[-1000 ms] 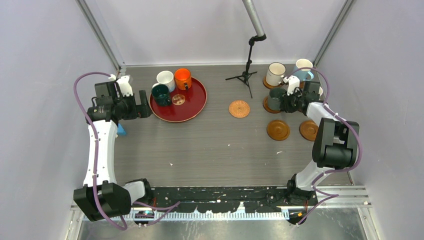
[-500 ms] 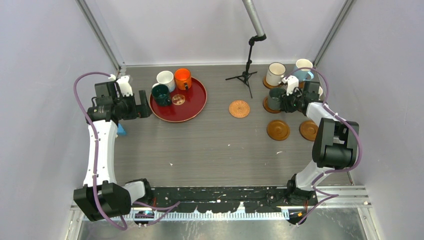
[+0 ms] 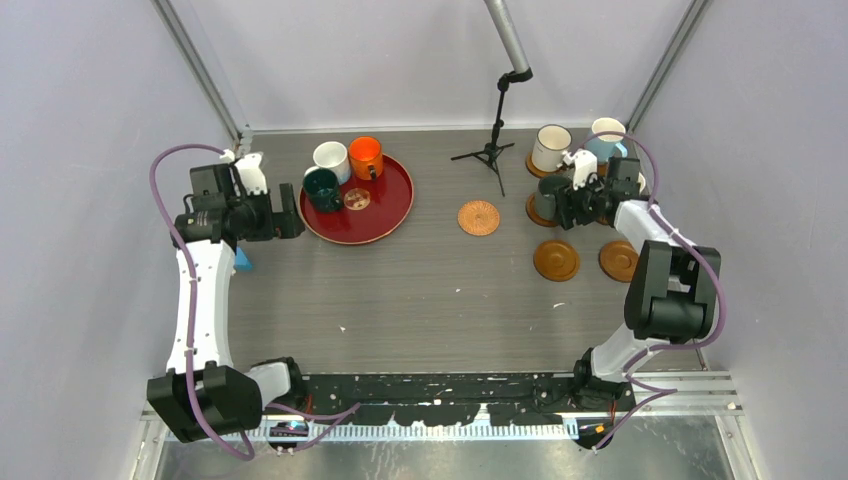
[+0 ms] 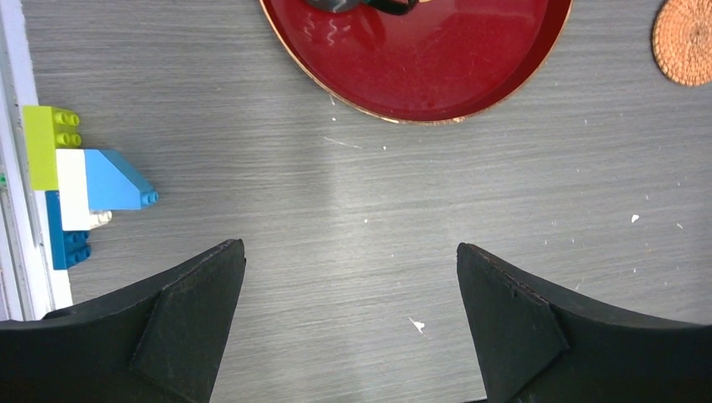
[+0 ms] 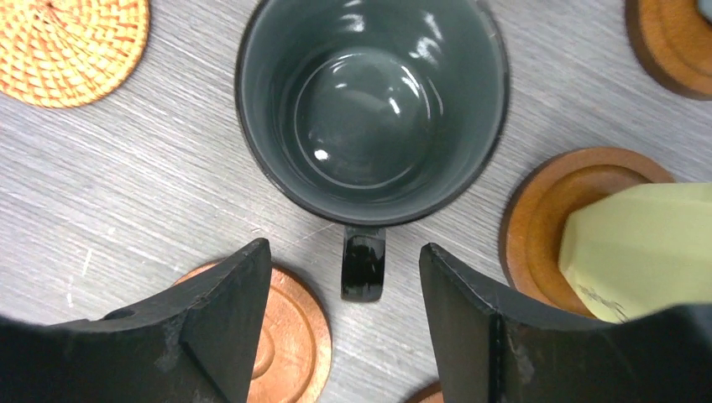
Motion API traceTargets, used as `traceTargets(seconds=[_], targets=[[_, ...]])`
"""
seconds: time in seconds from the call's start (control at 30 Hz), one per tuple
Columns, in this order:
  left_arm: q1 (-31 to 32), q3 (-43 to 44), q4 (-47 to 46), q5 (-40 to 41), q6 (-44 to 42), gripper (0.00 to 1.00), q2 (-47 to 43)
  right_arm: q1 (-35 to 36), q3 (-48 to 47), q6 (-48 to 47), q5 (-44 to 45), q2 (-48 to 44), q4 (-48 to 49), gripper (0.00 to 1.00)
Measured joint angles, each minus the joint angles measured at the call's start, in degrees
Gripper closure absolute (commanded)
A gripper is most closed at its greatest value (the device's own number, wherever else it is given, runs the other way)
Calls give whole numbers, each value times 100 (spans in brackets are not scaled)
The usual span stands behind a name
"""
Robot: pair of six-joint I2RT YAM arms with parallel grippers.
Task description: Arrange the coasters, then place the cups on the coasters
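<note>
The dark grey-green cup (image 5: 369, 101) stands upright on a wooden coaster (image 3: 535, 215) at the right. Its handle (image 5: 363, 264) lies between the fingers of my open right gripper (image 5: 344, 250) (image 3: 572, 196), untouched. Beside it a pale yellow cup (image 5: 638, 248) sits on a coaster (image 5: 537, 227). A cream cup (image 3: 551, 147) and a light blue cup (image 3: 606, 133) stand behind. Two coasters (image 3: 556, 259) (image 3: 618, 260) are bare, as is the woven one (image 3: 478, 217). White (image 3: 329, 157), orange (image 3: 366, 155) and dark teal (image 3: 322, 188) cups are on the red tray (image 3: 390, 215). My left gripper (image 4: 351, 248) (image 3: 290, 215) hangs open over bare table.
A small black tripod (image 3: 492, 150) stands at the back centre under a grey pole. Toy bricks (image 4: 75, 185) lie at the table's left edge. A round design is on the tray. Enclosure walls close in on both sides.
My right gripper has opened and let go of the dark grey-green cup's handle. The cup stays on its coaster. The left arm has not moved.
</note>
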State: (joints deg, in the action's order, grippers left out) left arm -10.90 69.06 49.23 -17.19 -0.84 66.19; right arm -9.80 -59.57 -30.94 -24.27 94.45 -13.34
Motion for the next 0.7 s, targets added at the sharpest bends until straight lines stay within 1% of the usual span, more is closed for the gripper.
traceTargets(seconds=[0.13,0.23,0.33,0.4,0.53,0.6,0.7], targets=[[11,0,136,-90,-129,0,24,7,-313,118,63,-400,-553,26],[26,0,177,-142,-225,0,87,94,-741,315,83,-754,-896,26],[28,0,179,-219,-273,0,175,433,-1235,568,225,-938,-1038,26],[28,0,177,-245,-282,0,234,850,-1523,769,409,-957,-1078,26],[31,0,142,-251,-284,0,282,1954,-2081,1252,802,-745,-1078,26],[33,-2,72,-240,-289,0,315,2527,-2490,1484,1019,-413,-1075,26],[33,0,-61,-188,-321,1,470,3200,-3014,1757,1331,214,-1058,27]])
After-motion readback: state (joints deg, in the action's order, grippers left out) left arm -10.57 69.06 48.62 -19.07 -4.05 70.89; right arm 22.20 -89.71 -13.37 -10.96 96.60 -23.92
